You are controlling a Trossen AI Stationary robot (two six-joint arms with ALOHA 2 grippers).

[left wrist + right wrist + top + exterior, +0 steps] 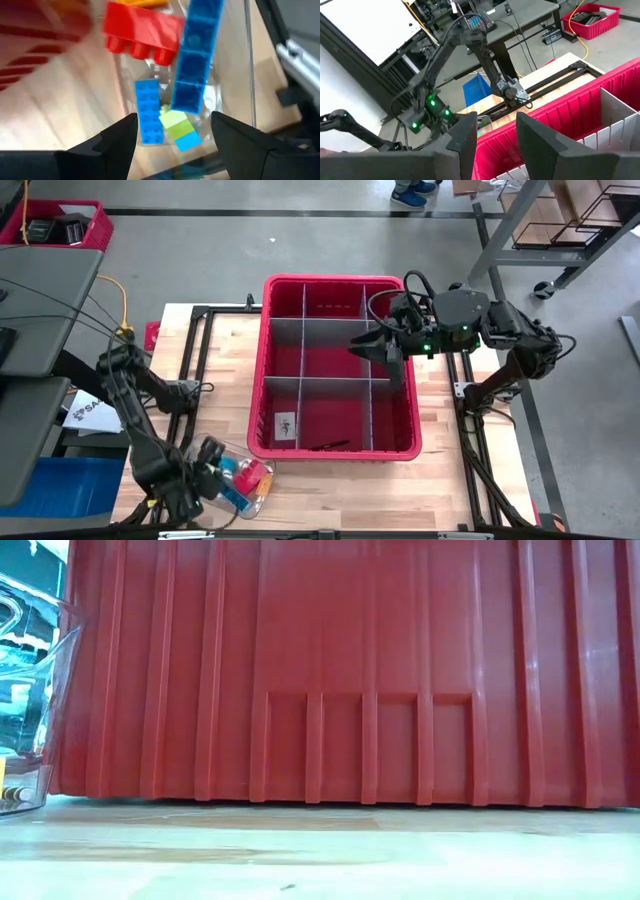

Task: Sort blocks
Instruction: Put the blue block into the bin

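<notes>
Several blocks lie in a clear plastic container [245, 480] on the table's near left: a red block [142, 32], a long blue one [195, 60], a flat blue brick [149, 112] and a green brick [175, 124]. My left gripper [172, 135] hangs over this container, pointing steeply down and open; the blue and green bricks show below the gap between its fingers. I cannot see it touching anything. My right gripper [495, 142] hovers open and empty above the right half of the red bin [335, 452].
The red bin, split into compartments by grey dividers [335, 380], fills the middle of the table; its near wall [340, 670] fills the low view. A dark object [328, 446] and a small white card [285, 424] lie in its near compartments. Bare wood [340, 490] runs along the table's near edge.
</notes>
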